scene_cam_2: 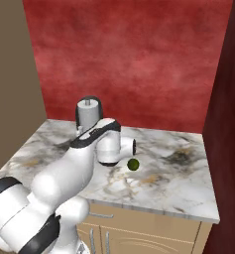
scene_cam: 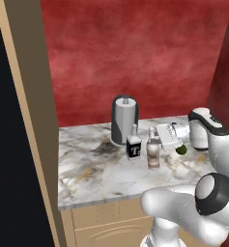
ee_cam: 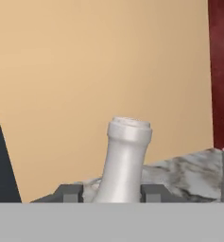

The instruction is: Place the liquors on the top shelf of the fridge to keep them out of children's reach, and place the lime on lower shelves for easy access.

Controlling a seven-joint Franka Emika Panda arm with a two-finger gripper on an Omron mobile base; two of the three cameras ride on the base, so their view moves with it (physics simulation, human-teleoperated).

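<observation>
The slim beige-brown bottle [scene_cam: 154,153] stands upright on the marble counter [scene_cam: 96,169], its white neck [ee_cam: 125,160] rising between the two dark fingertips [ee_cam: 70,193] in the hand view. The gripper [scene_cam: 158,137] reaches in from the right at neck height, and its fingers stand close on either side of the neck, narrowed to about the neck's width; from the hand view they look not closed on it, not pressed against the glass on both sides. The bottle's base appears to sit on the counter, not lifted.

Just to the left of it stands the clear square bottle [scene_cam: 134,146] with the black label and white "T", upright too, near the slim one but apart from it. Behind the square bottle, towards the red wall [scene_cam: 135,53], is the grey paper-towel roll [scene_cam: 124,119] on its holder, taller than both bottles.

The lime [scene_cam: 181,149] lies on the counter to the right of the slim bottle, just below the robot's wrist in the left base view; in the right base view the same small green ball [scene_cam_2: 133,164] sits beside the arm's white forearm, well clear of the counter's front edge.

At the far left a tan wooden panel [scene_cam: 31,111] runs top to bottom, with the dark side of the fridge [scene_cam: 9,159] beyond it. Below the counter are tan cabinet fronts [scene_cam_2: 144,233].
</observation>
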